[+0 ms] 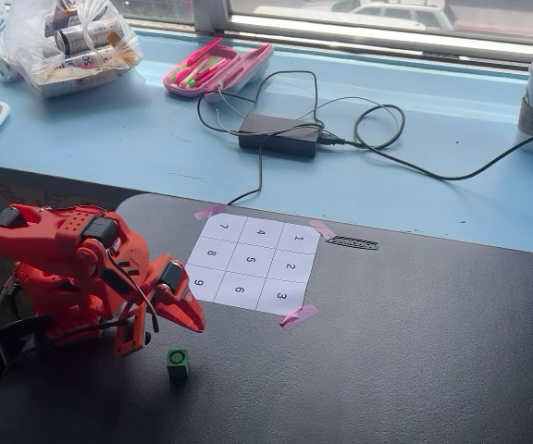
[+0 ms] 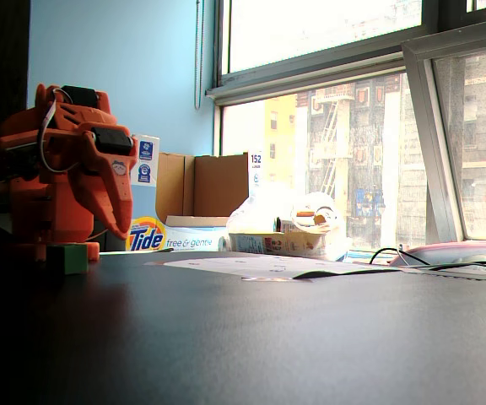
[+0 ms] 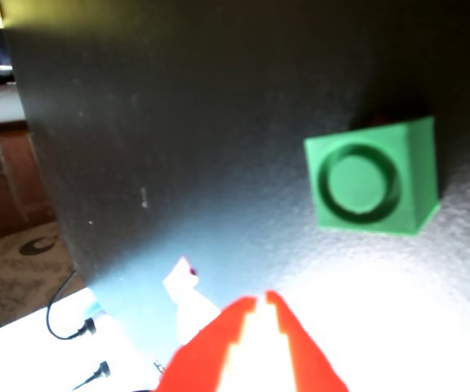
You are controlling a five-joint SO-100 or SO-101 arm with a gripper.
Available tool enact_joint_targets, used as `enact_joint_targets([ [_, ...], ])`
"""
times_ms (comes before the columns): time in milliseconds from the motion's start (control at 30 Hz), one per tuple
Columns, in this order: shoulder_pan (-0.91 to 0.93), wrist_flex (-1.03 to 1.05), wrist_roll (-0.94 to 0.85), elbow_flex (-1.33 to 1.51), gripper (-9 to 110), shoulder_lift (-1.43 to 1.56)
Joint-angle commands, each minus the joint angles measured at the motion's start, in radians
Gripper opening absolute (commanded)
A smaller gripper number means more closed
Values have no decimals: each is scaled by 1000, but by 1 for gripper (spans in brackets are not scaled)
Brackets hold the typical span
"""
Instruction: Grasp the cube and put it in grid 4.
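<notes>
Down in a fixed view, the red arm sits folded at the left of the dark surface (image 1: 415, 370), its tool (image 1: 192, 322) pointing down and to the right, empty. The cube (image 1: 178, 363) stands on the surface just below the tool tips, apart from them, ring mark on top. The paper grid lies up and to the right, pink tape at its corners; grid 4 (image 1: 262, 233) is the middle cell of its far row, well apart from the cube.

From the low fixed view, the arm is at the left with the tool (image 2: 121, 229) hanging down; the cube (image 2: 67, 258) rests on the surface by the arm's base. The sheet is seen edge-on.

At the wrist view, the tool (image 3: 261, 299) enters from the bottom, its two red tips nearly together with only a thin gap, holding nothing. The cube (image 3: 374, 180) lies up and right of the tips, ring face toward the camera.
</notes>
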Motion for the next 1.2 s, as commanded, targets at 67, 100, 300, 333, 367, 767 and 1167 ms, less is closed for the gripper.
enact_joint_targets([
  [67, -2, -2, 3, 67, 0, 9],
  [100, -2, -8, 3, 67, 0, 8],
  [300, 3, -26, 6, 37, 0, -35],
  [333, 3, -25, 9, 25, 0, -46],
  [367, 3, -21, 11, 9, 0, -57],
  [767, 8, 74, 23, -238, 4, -290],
  [1167, 18, 175, 43, -505, 8, -571],
])
